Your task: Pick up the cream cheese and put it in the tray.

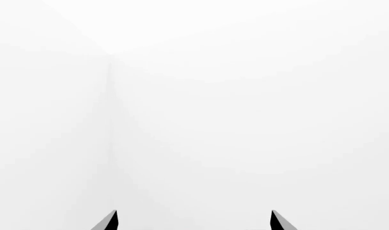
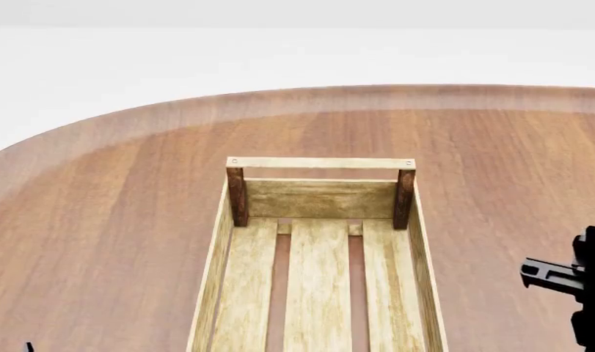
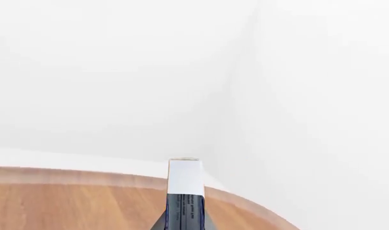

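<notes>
Left wrist view: the left gripper shows two dark fingertips spread apart over blank white, holding nothing.

Head view: the tray sits on the wooden table with its slatted floor bare, so the drop is not yet done. Part of the right arm shows beside the tray's right wall.

Right wrist view: the right gripper is clamped on the cream cheese, held edge-on above the table. The pick appears done; carrying over and releasing remain.
</notes>
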